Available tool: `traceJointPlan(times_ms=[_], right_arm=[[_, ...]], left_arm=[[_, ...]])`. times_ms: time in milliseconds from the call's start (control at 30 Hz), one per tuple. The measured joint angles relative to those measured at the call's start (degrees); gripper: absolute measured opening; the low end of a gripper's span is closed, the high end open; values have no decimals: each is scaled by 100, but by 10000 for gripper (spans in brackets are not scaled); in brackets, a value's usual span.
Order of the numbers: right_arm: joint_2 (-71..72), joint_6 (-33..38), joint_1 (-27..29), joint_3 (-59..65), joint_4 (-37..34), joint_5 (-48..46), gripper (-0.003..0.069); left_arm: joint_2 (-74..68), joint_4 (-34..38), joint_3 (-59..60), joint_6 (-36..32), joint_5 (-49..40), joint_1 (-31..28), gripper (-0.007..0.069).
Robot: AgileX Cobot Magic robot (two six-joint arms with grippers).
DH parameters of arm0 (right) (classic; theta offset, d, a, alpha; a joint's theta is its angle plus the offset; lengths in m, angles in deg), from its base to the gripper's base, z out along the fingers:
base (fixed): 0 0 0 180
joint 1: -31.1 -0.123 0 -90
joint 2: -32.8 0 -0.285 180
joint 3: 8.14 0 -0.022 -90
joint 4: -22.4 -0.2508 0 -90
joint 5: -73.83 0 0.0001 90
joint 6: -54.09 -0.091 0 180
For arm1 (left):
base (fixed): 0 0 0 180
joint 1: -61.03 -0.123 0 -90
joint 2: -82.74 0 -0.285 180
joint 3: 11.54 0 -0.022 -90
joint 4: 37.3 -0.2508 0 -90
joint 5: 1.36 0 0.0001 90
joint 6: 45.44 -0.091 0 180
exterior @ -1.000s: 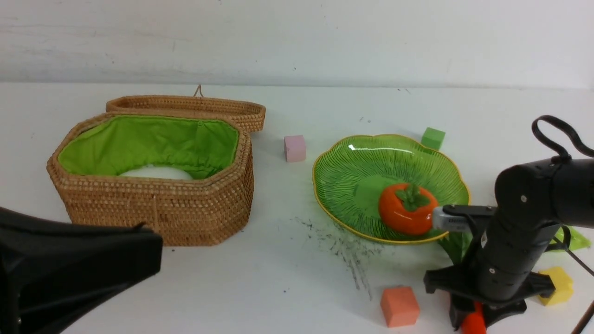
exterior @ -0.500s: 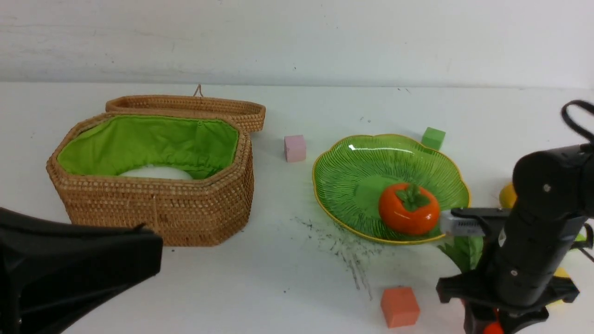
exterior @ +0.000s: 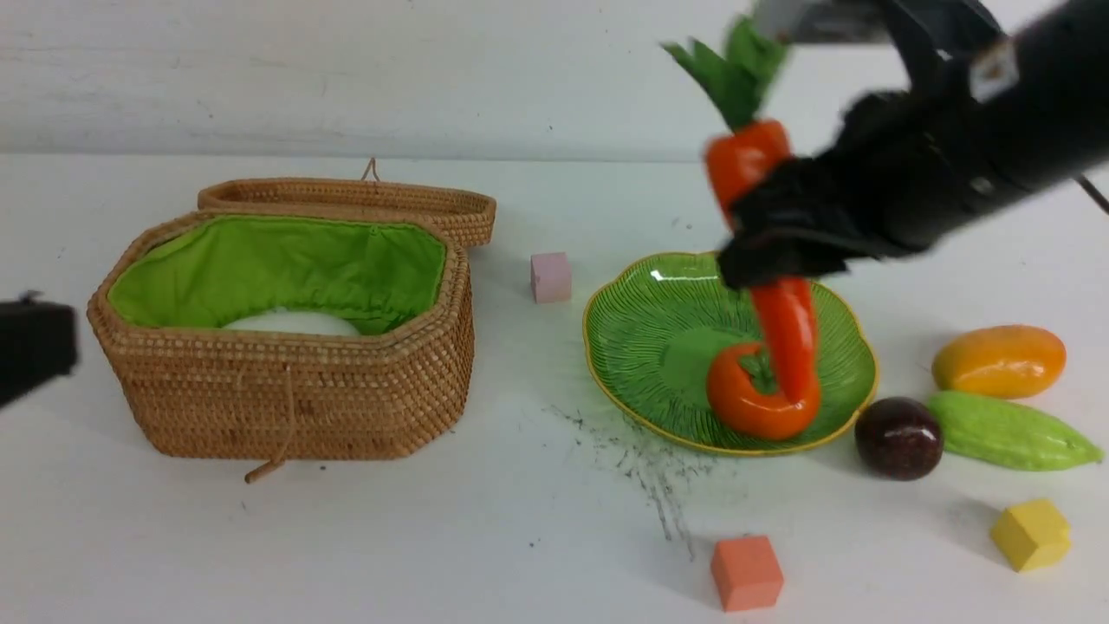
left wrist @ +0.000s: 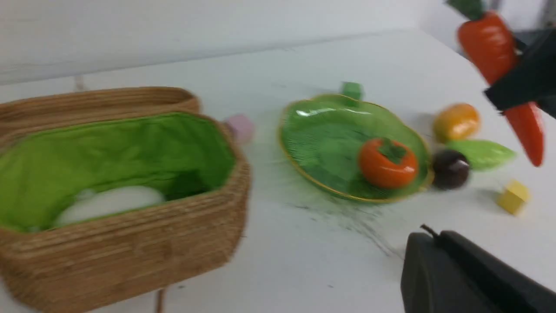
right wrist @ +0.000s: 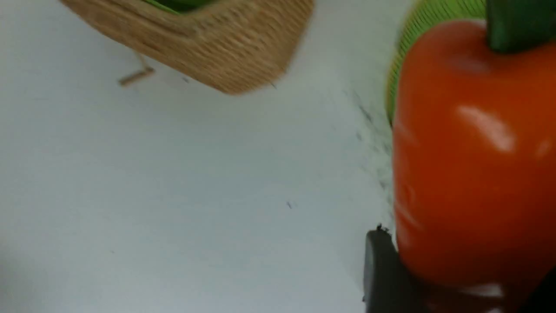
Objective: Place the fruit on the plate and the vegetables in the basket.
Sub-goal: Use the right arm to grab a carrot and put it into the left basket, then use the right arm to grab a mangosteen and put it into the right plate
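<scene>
My right gripper (exterior: 780, 247) is shut on the orange carrot (exterior: 787, 325) and holds it high, leaves up, its tip hanging over the green plate (exterior: 658, 338). The carrot fills the right part of the right wrist view (right wrist: 469, 152). The persimmon (exterior: 745, 403) lies on the plate. The mango (exterior: 998, 360), the purple ball (exterior: 898, 438) and the light green gourd (exterior: 1009, 431) lie on the table right of the plate. The open basket (exterior: 286, 399) holds the white radish (exterior: 290, 323). My left gripper (left wrist: 434, 237) looks shut and empty, at the left of the table, near the basket.
The basket's lid (exterior: 346, 201) lies open behind it. A pink cube (exterior: 551, 276) sits between the basket and the plate. An orange cube (exterior: 746, 572) and a yellow cube (exterior: 1029, 534) sit near the front. A green cube (left wrist: 351, 90) sits behind the plate.
My right gripper has risen from the table's front right with the carrot and swung left over the plate, uncovering the mango, ball and gourd. My left arm has drawn back left.
</scene>
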Motion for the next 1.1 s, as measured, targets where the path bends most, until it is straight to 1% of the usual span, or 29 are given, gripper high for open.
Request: traceJointPlan(times_ms=[100,133,233,333,433,533,633,667,733,800,833,900,933,1000,1067,1100], right_arm=[[-696,557,-434,-947,-162,283,307],[-1106,883,-637,-1428,-245,483,307],[-1943,1491,-955,-2271,-388,973,307],[-2787,2043,-1160,-2946,-483,1447,307],[-3309,2497,-1227,-3232,-497,1778,307],[-3867,3031,-1281,-3393,-497,2502,307],[-4153,3187,-1281,-3411,-497,2967,318],[-4302,3212,-1281,-3411,-497,3146,370],[-4357,3224,-1281,-3411,-490,3171,445],[-4372,3238,-1281,-3411,-490,3101,543],[-4372,3246,-1281,-3411,-490,3072,571],[-4336,3258,-1281,-3413,-476,2893,647],[-4296,3258,-1281,-3413,-445,2737,666],[-4175,3187,-1281,-3413,-310,2350,674],[-3942,2947,-1281,-3408,-176,1856,657],[-3755,2736,-1281,-3408,-102,1542,635]], left_arm=[[177,-529,0,559,-561,0,-13],[227,-656,0,659,-723,0,-13],[273,-775,0,745,-1051,0,-13],[281,-780,0,756,-1123,0,-13],[281,-780,0,756,-1123,0,-13],[281,-780,0,756,-1073,0,-11],[299,-775,0,756,-1044,0,-10],[303,-754,0,756,-1038,0,-10],[305,-721,0,756,-1038,0,-10],[305,-670,0,705,-1038,0,-9],[305,-642,0,673,-1038,0,-9],[310,-561,0,577,-1020,0,-9],[310,-513,0,510,-982,0,-8],[310,-373,0,376,-884,0,-8],[310,-176,0,150,-687,0,-7],[310,-82,0,34,-566,0,-6]])
